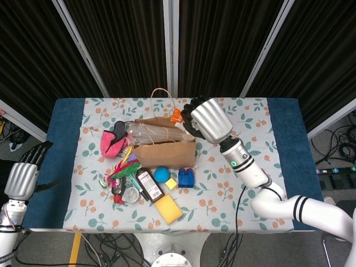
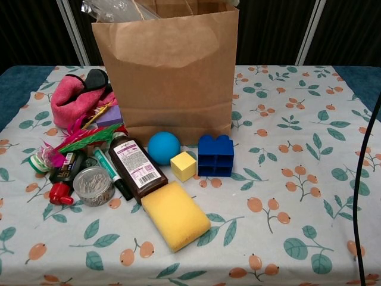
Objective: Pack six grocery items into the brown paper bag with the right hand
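The brown paper bag (image 1: 165, 149) (image 2: 169, 71) stands upright at mid-table with a clear plastic pack (image 1: 147, 132) (image 2: 113, 8) sticking out of its mouth. My right hand (image 1: 208, 119) hovers over the right end of the bag's opening and holds an orange cone-shaped item (image 1: 177, 115), of which only a small part shows past the fingers. In front of the bag lie a blue ball (image 2: 164, 148), a yellow cube (image 2: 183, 165), a blue block (image 2: 215, 155), a yellow sponge (image 2: 175, 214) and a brown bottle (image 2: 136, 168). My left hand (image 1: 22, 177) hangs off the table's left side, fingers apart, holding nothing.
A pink cloth (image 2: 68, 98), green and pink feathers (image 2: 83, 138), a round tin (image 2: 93, 186) and small tubes crowd the table left of the bag. A black cable (image 2: 357, 179) hangs down the right side of the chest view.
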`<state>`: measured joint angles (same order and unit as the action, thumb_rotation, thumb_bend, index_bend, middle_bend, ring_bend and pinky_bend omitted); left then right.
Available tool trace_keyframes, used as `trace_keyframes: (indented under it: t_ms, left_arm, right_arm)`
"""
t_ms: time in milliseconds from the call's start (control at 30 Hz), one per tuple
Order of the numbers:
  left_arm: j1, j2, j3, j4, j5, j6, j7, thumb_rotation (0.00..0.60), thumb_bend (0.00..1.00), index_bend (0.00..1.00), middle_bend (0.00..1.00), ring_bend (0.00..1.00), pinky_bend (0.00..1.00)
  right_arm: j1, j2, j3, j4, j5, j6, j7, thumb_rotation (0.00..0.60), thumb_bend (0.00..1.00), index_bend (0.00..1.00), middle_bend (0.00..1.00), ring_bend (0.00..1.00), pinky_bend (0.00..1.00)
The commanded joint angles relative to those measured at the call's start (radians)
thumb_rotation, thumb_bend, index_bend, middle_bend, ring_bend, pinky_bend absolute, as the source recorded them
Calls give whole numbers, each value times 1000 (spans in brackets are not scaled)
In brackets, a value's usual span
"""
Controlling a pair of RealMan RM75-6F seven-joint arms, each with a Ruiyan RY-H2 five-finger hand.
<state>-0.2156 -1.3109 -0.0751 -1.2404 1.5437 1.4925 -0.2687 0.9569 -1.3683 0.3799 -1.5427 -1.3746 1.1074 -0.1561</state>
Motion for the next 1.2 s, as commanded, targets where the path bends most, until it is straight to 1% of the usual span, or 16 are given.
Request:
trace_keyframes:
  t_ms: [33,167,400,633,767,867,967,1033,1067,1100,1133,1200]
  left_arm:
    - [1,0,0,0,-1,1,-1,600,143,146,199,148,225]
    - [2,1,-2,5,-3,3,-7,600,142,146,199,148,225]
    - [-2,1,-8,15,-9,3,-22,600,143,146,199,148,225]
    - [1,-4,-2,28,-8,2,-30,600,143,146,199,148,225]
    - [2,2,-2,29,-10,1,-33,600,143,146,199,148,225]
    - [-1,7,-5,24,-8,3,-31,600,143,146,199,148,225]
    - [-5,9,-3,17,1,4,-25,600,143,146,199,148,225]
    - [-8,10,-1,8,10,8,-18,600,143,146,199,148,225]
    - [-9,11,0,5,14,10,-15,600,143,146,199,148,225]
    - [-11,12,1,-1,18,11,-11,600,143,146,199,148,225]
    - [-12,13,2,-7,21,11,-7,600,143,146,199,148,225]
    - [-16,18,4,-21,31,13,5,600,142,146,199,148,225]
  right_arm:
    - [9,-11,1,-1,-6,3,1,600,316,756,628,528,498]
    - [17,-18,5,-11,-15,13,0,600,316,757,628,528,498]
    - [36,-16,32,-40,-14,29,-20,600,317,758,628,528,498]
    - [35,-48,1,-2,5,13,-17,600,317,759,627,528,497]
    - [32,-50,2,-4,-3,25,12,600,296,739,608,522,471]
    - [11,-12,5,-39,-27,54,25,600,214,668,561,474,410]
    - [-37,88,-24,-105,-44,58,-25,600,106,546,476,364,293]
    - [-94,206,-74,-202,-29,26,-108,600,39,407,374,224,140]
    - [-124,260,-98,-252,-18,20,-151,600,15,322,304,131,60]
    - [-169,324,-132,-316,-7,26,-206,600,1,250,244,58,11]
    - [-205,364,-158,-359,-5,41,-240,600,0,188,193,11,0]
    - [-295,431,-221,-428,-13,98,-295,600,0,148,164,0,0]
